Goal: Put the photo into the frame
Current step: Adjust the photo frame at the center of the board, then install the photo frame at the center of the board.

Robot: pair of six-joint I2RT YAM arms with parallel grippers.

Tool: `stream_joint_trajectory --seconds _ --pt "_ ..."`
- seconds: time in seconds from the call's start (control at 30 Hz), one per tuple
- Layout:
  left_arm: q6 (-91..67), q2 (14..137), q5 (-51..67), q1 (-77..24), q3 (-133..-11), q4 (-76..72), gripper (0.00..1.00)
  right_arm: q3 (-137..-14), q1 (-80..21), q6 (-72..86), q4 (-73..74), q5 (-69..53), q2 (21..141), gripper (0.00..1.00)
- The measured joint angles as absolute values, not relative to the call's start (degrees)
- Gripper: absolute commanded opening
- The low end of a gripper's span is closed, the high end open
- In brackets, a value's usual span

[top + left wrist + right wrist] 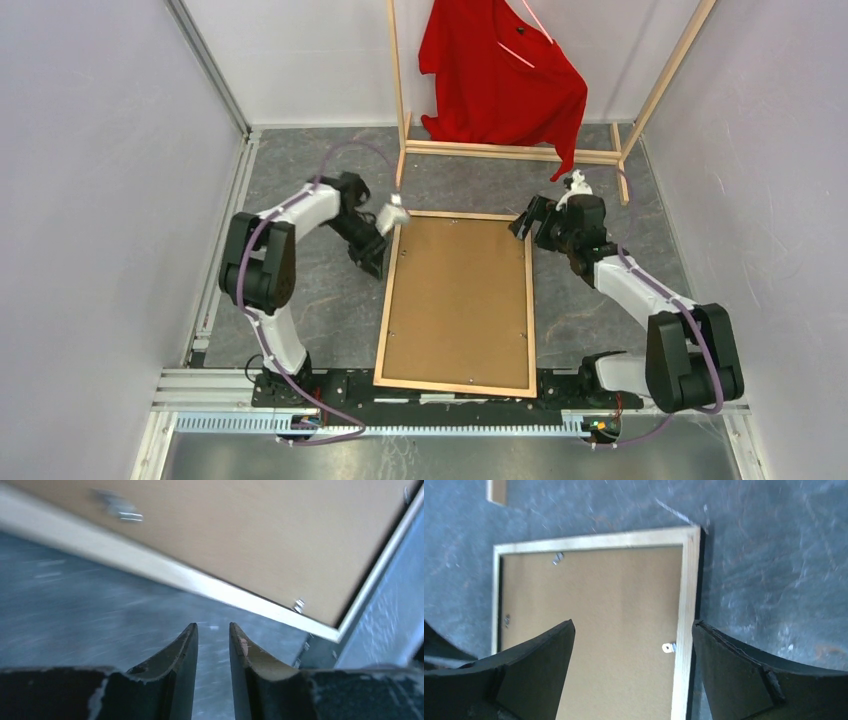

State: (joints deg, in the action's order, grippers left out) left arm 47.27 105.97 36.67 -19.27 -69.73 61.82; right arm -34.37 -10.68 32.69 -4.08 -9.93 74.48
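The thin-railed rectangular picture frame (384,330) lies face down on the grey bench (320,310). Its light wood back is up and a thin brown backing board (455,300) fills it, probably so the small metal tabs (668,647) on the rails can be reached from above. The mountain photo shows in no view. It may lie under the board, but I cannot tell.

The left claw (213,627) sits low over bare bench just beside the frame's left rail, its fingers a narrow slit apart and pinching nothing. The right claw (634,625) hovers near the frame's far right corner, spread wide and empty. In its wrist view the right rail and one tab show between its fingers.
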Motion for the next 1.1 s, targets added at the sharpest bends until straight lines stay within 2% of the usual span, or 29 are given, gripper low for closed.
stream_joint_trajectory --seconds 0.17,0.3,0.53,0.7,1.1 --pt "38.0 107.4 40.9 -9.8 -75.8 52.6 0.44 -36.3 -11.5 33.9 -7.3 -11.1 74.0 0.88" --pt "29.6 110.4 45.5 -10.2 -74.4 45.8 0.44 -36.4 -16.2 35.6 -9.9 -12.7 76.9 0.84" --pt "21.5 114.4 47.0 -11.3 -73.3 39.9 0.36 -40.9 -26.0 38.5 -14.7 -15.5 86.3 0.8" --pt "19.1 114.8 46.6 -11.1 -73.3 38.6 0.21 -46.7 -31.7 41.1 -19.4 -17.9 95.0 0.78" --pt "16.7 114.8 47.1 -10.6 -72.8 37.7 0.18 -58.3 -40.4 43.9 -23.1 -19.7 110.0 0.75"
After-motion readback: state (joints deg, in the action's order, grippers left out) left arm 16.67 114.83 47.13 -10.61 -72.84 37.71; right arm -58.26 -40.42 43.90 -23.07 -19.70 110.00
